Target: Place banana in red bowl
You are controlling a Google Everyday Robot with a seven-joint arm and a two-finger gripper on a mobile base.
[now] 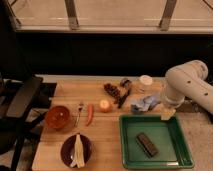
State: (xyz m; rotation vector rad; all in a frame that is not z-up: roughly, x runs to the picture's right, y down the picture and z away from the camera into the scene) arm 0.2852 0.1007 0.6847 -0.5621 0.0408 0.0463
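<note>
The pale cream banana lies in strips on the dark purple dish at the front left of the wooden table. The glossy orange-red bowl stands just behind it, at the left edge. My gripper hangs from the white arm at the right side of the table, above the far right corner of the green tray, far from the banana and the bowl.
A red chili pepper and a fork lie beside the bowl. An orange fruit, dark grapes, a blue cloth and a white cup sit mid-table. A dark bar lies in the tray. A black chair stands left.
</note>
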